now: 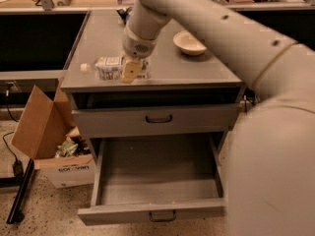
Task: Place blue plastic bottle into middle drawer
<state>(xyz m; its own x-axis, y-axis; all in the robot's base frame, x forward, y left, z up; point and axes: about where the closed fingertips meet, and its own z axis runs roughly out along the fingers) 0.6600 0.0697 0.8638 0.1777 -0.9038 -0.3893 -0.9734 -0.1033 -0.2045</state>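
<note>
Grey cabinet top (206, 70), dim workroom, speckled floor.

Item 1, far left on the floor: cardboard box (42, 127), flaps open, holding mixed packets.

Item 2, left front of the cabinet top: blue plastic bottle (109, 67), lying on its side with its cap toward the left edge.

Item 3: gripper (129, 73), lowered onto the bottle's right end, in contact. It had clamped the bottle.

Item 4, below: middle drawer (150, 213), pulled fully out, tray bare.

Item 5, right of the gripper: cream bowl (189, 42), well apart from it.

Risks noted: the bottle was round and lay near the front edge. An off-centre or loose grasp could roll it off, probably into the open drawer. The taller drawer front (157, 119) overhung the tray, so an early release might strike it.
</note>
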